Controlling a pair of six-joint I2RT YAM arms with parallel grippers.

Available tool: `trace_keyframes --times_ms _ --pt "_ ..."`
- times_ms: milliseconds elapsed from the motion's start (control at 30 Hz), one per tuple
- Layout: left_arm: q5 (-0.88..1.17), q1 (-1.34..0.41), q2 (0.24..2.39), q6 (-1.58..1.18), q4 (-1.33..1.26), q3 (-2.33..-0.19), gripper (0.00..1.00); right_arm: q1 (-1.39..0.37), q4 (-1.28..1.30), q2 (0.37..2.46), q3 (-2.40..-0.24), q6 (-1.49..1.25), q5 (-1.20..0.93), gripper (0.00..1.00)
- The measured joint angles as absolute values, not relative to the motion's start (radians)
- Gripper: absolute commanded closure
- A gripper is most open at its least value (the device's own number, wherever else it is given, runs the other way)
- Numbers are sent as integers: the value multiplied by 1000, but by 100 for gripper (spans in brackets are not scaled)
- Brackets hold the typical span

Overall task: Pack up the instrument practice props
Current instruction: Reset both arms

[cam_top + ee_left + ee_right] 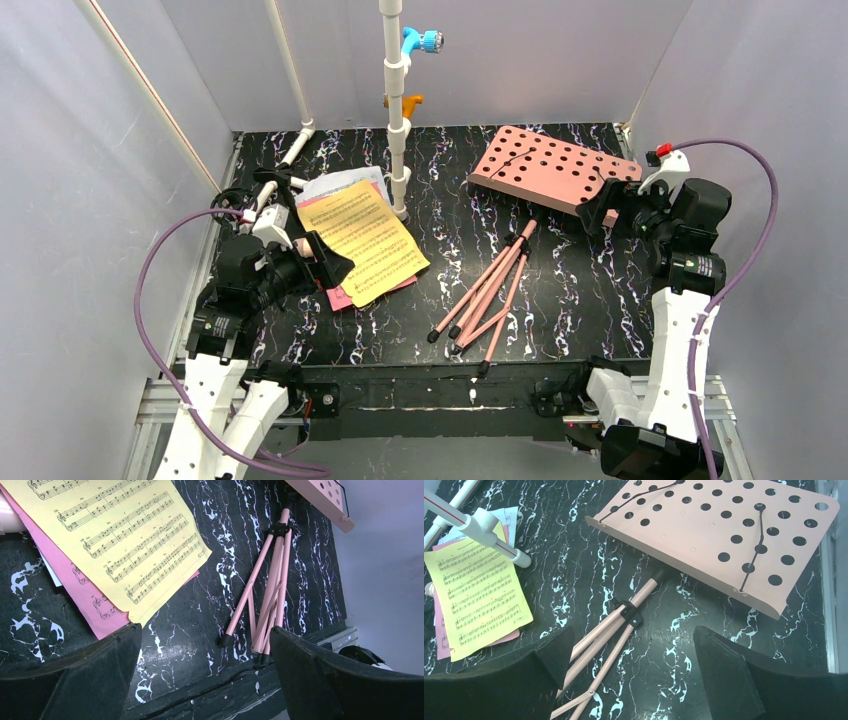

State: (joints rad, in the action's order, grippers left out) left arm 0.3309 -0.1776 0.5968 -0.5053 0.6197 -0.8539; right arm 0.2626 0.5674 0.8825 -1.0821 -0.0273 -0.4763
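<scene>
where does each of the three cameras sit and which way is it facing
Top external: above and behind the robot, looking down over the black marbled table; left gripper and right gripper show, both open.
Left wrist: on the left arm, facing the yellow sheet-music page and folded pink tripod legs; its black fingers frame the bottom.
Right wrist: on the right arm, facing the pink hole-punched desk; its own fingers sit below.
Shared: both wrist views show the yellow page and tripod legs.
</scene>
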Motion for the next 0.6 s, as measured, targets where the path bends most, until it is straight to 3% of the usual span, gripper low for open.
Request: trace_keyframes --times_ms 600 --pt "354 -178 597 -492 639 -857 2 263 551 883 -1056 -28 -473 2"
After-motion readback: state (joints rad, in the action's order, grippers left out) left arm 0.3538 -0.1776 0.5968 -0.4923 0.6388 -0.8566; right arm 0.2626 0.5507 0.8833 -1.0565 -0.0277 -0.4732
